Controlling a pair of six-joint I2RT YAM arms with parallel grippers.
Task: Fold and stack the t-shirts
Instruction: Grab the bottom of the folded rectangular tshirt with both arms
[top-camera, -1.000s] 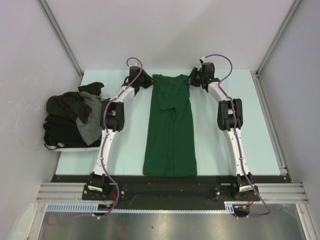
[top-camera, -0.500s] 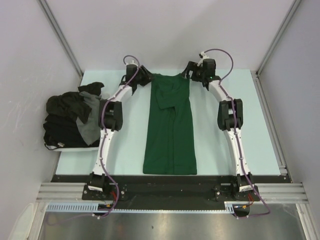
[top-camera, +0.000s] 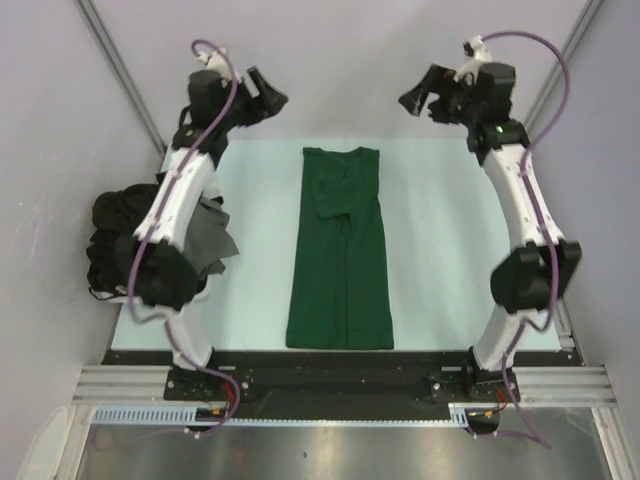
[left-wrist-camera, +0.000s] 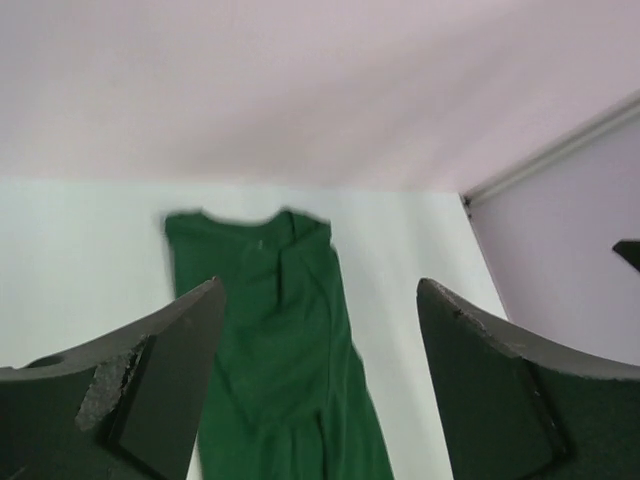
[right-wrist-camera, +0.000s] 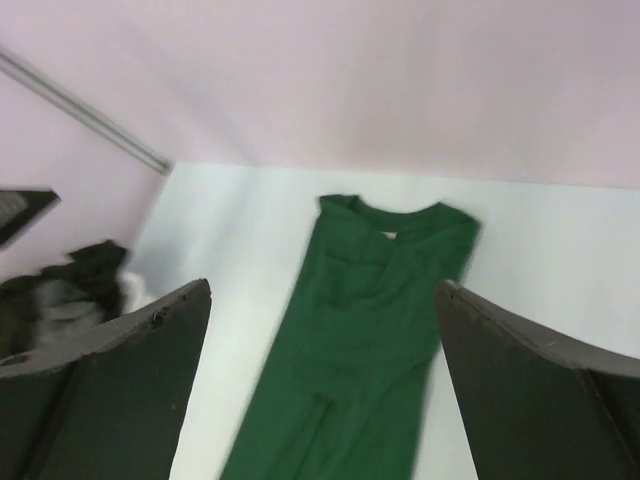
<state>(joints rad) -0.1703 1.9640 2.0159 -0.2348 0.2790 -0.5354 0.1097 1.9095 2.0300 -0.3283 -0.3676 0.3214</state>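
The green t-shirt (top-camera: 340, 250) lies as a narrow strip, sleeves folded in, probably awaiting a crosswise fold. The left gripper (top-camera: 267, 93) and right gripper (top-camera: 417, 96) hang above it, spread and empty.

Counts: green tee (top-camera: 340, 250) — one, centre frame. Dark tees: one pile (top-camera: 115, 250) at the left edge, black plus at least one grey piece (top-camera: 205, 238); how many are in it can't be told. Arms: two, left arm (top-camera: 180, 190) on the left side, right arm (top-camera: 522, 190) on the right. Grippers: two — left gripper (top-camera: 270, 97) upper left, right gripper (top-camera: 417, 100) upper right, two fingers (left-wrist-camera: 160, 370) each. Table (top-camera: 440, 260): one.
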